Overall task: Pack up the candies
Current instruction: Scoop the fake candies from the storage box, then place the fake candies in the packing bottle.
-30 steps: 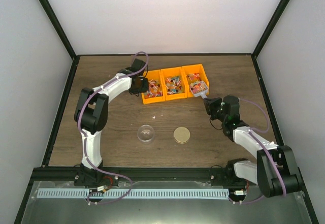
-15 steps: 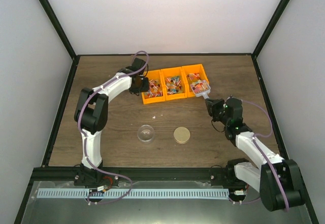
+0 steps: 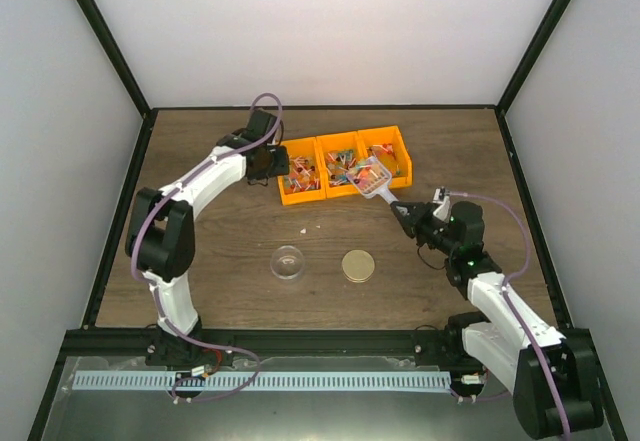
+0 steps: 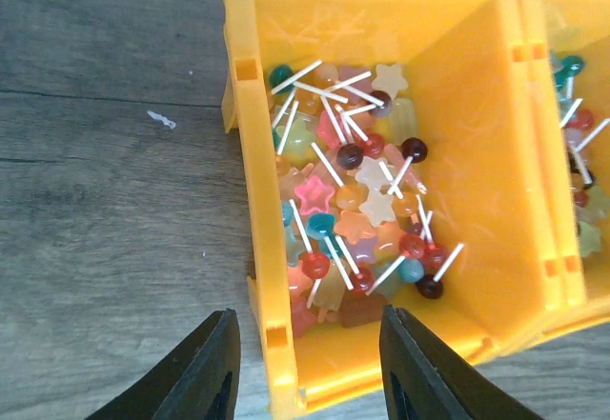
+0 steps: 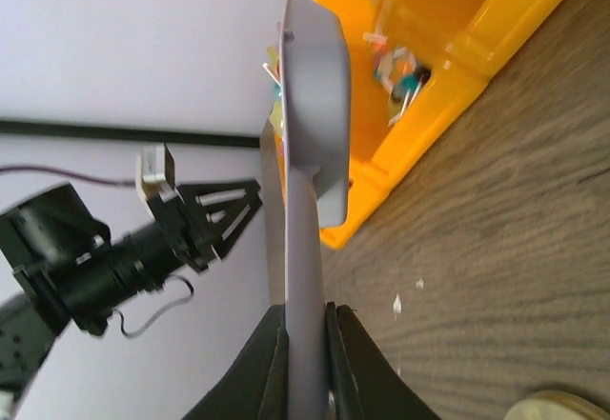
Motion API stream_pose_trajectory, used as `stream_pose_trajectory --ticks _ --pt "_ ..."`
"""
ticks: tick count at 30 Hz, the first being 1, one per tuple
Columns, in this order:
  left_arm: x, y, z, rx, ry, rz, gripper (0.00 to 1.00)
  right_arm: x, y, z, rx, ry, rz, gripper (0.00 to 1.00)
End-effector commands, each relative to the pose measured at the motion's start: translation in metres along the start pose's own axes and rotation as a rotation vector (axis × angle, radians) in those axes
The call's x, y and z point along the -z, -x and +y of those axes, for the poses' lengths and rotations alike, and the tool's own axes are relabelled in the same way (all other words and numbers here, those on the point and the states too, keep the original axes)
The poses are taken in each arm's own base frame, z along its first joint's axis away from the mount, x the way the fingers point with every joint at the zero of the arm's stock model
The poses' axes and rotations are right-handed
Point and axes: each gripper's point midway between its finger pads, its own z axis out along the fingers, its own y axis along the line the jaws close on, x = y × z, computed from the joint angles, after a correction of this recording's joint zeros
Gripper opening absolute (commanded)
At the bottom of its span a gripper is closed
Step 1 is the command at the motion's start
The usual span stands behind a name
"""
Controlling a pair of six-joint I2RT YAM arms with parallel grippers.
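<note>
The candies [image 4: 353, 201] are small coloured sweets on white sticks, filling three orange bins [image 3: 342, 168] at the back of the table. In the left wrist view my left gripper [image 4: 310, 372] is open, its fingers standing either side of the left bin's near corner wall [image 4: 272, 334] without touching it. From above, the left gripper [image 3: 268, 164] sits at that bin's left side. My right gripper [image 5: 307, 363] is shut on the handle of a grey scoop [image 5: 310, 106], held up at the bins' front edge. A few candies [image 5: 274, 87] show at the scoop's rim. From above, the scoop [image 3: 372, 179] hangs by the middle and right bins.
A clear round container [image 3: 288, 261] and a round gold lid [image 3: 358, 265] sit on the wooden table in front of the bins. Small white crumbs [image 3: 306, 229] lie between them and the bins. Black frame posts and white walls close in the table.
My left gripper has opened at the left bin's corner and its arm has swung left. My right gripper has carried the scoop left, from the right bin toward the middle bin's front.
</note>
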Motion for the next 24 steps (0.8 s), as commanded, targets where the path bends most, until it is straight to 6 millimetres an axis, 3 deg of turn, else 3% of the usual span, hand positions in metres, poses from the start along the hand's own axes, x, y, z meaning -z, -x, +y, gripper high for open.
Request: stream_pose_trajectory --ticks 1,8,11,16,19,24 --pt "0.031 0.012 0.003 0.032 -0.021 -0.079 0.43 0.004 -0.032 0.027 0.141 0.156 0.199 0.01" --pt "0.060 -0.008 0.040 0.087 0.039 -0.090 0.44 0.020 -0.059 0.040 0.160 0.289 0.306 0.01" --pt "0.074 -0.020 0.054 0.114 0.056 -0.093 0.44 0.021 -0.082 0.037 0.154 0.319 0.392 0.01" --pt "0.089 -0.037 0.074 0.132 0.090 -0.088 0.45 0.030 -0.102 0.032 0.187 0.338 0.454 0.01" --pt "0.092 -0.043 0.080 0.156 0.086 -0.090 0.45 0.038 -0.120 0.030 0.226 0.342 0.521 0.01" --pt "0.094 -0.049 0.082 0.180 0.077 -0.105 0.45 0.047 -0.144 0.010 0.254 0.296 0.611 0.01"
